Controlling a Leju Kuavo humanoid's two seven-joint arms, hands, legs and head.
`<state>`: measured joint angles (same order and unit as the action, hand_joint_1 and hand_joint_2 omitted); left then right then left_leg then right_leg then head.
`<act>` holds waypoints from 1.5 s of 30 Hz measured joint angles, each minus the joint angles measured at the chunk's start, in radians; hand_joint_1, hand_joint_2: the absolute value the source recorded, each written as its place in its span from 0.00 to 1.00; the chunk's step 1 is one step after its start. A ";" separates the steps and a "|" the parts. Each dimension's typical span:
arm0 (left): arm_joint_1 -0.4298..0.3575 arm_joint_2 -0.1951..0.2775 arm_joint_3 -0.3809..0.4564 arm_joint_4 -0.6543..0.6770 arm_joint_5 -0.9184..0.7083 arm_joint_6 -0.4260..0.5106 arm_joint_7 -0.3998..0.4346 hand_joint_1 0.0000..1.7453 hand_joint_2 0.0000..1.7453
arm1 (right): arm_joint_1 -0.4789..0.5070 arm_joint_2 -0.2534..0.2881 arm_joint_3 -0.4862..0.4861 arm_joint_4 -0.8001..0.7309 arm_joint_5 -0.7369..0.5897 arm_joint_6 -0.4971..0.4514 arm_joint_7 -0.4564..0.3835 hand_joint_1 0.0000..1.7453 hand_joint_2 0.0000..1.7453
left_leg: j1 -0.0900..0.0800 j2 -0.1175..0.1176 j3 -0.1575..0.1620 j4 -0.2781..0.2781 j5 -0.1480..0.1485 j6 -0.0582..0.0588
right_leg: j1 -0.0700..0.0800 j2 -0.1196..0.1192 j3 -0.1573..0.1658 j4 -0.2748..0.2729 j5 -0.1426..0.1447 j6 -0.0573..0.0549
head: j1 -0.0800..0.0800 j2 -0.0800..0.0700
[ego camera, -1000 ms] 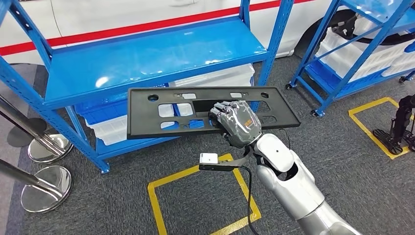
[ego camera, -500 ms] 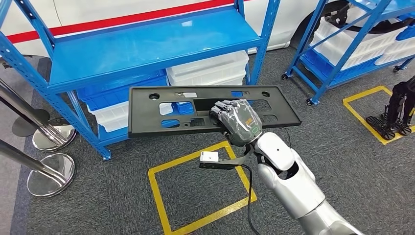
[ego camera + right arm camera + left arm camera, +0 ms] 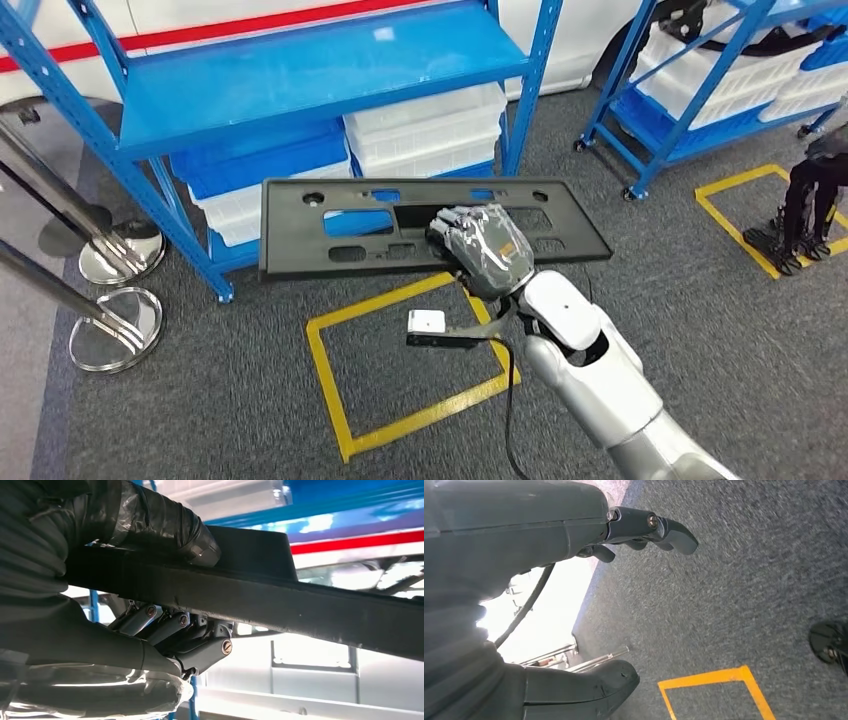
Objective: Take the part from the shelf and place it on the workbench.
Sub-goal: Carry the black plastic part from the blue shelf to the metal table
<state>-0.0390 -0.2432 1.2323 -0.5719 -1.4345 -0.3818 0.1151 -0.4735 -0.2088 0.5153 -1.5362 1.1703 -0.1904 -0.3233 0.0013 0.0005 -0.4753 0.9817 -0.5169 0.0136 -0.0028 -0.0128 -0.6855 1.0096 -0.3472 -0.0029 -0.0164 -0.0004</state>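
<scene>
- Over at the left edge of the head view, two chrome stanchion bases [image 3: 118, 328] stand on the grey carpet [image 3: 200, 420], beside the near leg of the blue shelf [image 3: 300, 75].
- Under that shelf's bare top board sit blue and white bins [image 3: 420, 135], stacked on the lower level.
- Clear of the shelf, the black part [image 3: 330, 230], a long flat panel with cut-outs, hangs level above the carpet, its near edge over the far side of the yellow floor square [image 3: 410, 375].
- Right hand [image 3: 482, 250] grips the part near the middle of its near edge; in the right wrist view the thumb lies on one face and the fingers [image 3: 170, 627] curl under the other.
- Left hand [image 3: 574, 580] hangs toward the carpet with its fingers apart, holding nothing.
- My reading: the pick-up is done and the carry is in hand. Next comes turning toward the workbench, keeping the long panel level and its ends clear of the shelf posts.
</scene>
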 joint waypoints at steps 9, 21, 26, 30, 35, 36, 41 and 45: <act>0.007 -0.014 0.024 -0.044 0.011 -0.018 -0.003 0.00 1.00 | -0.005 0.023 0.002 0.013 -0.010 0.029 0.014 0.96 1.00 | 0.006 0.010 -0.072 0.004 0.064 0.018 | -0.013 0.003 -0.008 0.202 -0.139 0.023 | 0.001 0.000; 0.022 -0.017 0.055 -0.086 0.009 -0.049 -0.004 0.00 1.00 | 0.003 0.083 0.016 0.015 0.000 0.032 0.042 0.96 1.00 | 0.006 0.009 -0.195 0.291 -0.084 -0.027 | 0.001 0.022 0.101 -0.008 -0.098 -0.043 | 0.000 0.000; 0.033 -0.037 0.066 -0.143 0.001 -0.092 -0.004 0.00 1.00 | 0.016 0.092 0.029 0.016 0.003 0.033 0.048 0.96 1.00 | 0.007 -0.036 -0.107 0.120 0.035 -0.014 | 0.003 0.076 0.089 0.010 -0.097 -0.041 | 0.001 0.000; 0.037 -0.059 0.073 -0.191 -0.002 -0.113 -0.003 0.00 1.00 | 0.019 0.100 0.035 0.016 0.003 0.034 0.050 0.96 1.00 | 0.007 -0.059 -0.074 0.037 0.051 -0.005 | -0.004 0.121 0.065 0.014 -0.081 -0.013 | 0.000 0.000; 0.033 -0.069 0.074 -0.208 -0.002 -0.120 -0.003 0.00 1.00 | 0.023 0.100 0.037 0.016 0.004 0.035 0.051 0.96 1.00 | 0.017 -0.024 -0.068 0.009 0.060 0.001 | -0.002 0.105 0.053 0.025 -0.087 0.000 | 0.001 0.000; 0.033 -0.069 0.074 -0.208 -0.002 -0.120 -0.003 0.00 1.00 | 0.023 0.100 0.037 0.016 0.004 0.035 0.051 0.96 1.00 | 0.017 -0.024 -0.068 0.009 0.060 0.001 | -0.002 0.105 0.053 0.025 -0.087 0.000 | 0.001 0.000; 0.034 -0.069 0.074 -0.211 -0.002 -0.120 -0.002 0.00 1.00 | 0.022 0.101 0.037 0.016 0.004 0.035 0.051 0.96 1.00 | 0.016 -0.021 -0.068 0.006 0.062 0.004 | 0.004 0.079 0.043 0.042 -0.103 0.003 | 0.001 0.000; 0.036 -0.074 0.091 -0.223 0.000 -0.121 0.005 0.00 1.00 | 0.022 0.109 0.048 0.019 0.003 0.036 0.051 0.96 1.00 | 0.015 0.045 -0.077 0.012 0.063 0.002 | -0.010 0.000 -0.019 0.203 -0.182 0.015 | 0.001 0.000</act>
<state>-0.0031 -0.3174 1.3235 -0.7946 -1.4345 -0.5027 0.1198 -0.4515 -0.0994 0.5629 -1.5176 1.1730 -0.1548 -0.2727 0.0164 0.0455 -0.5523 0.9940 -0.4540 0.0153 -0.0131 -0.0129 -0.7047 1.2122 -0.5296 0.0124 -0.0158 -0.0003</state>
